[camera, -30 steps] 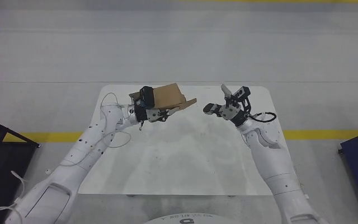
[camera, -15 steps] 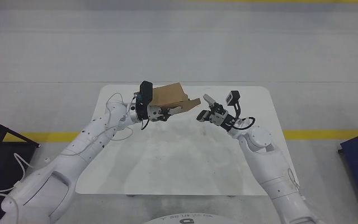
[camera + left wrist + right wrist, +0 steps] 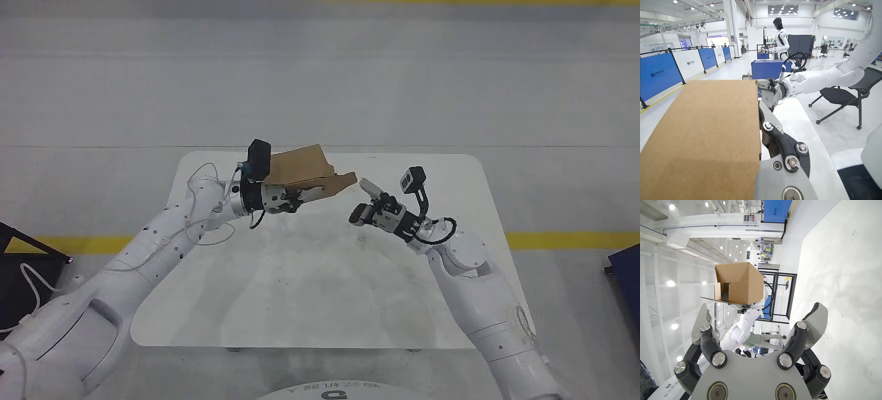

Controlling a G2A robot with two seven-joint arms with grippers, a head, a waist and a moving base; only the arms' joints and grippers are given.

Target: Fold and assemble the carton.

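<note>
Pointing lengthwise, open end first, at right tool [image 3: 358, 200]: carton [image 3: 300, 167] in left tool [image 3: 286, 202].

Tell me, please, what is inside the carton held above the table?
Through the open end of the carton, only brown inner flaps and a dark gap show, no contents. The deeper interior is hidden behind those flaps and walls.
</note>
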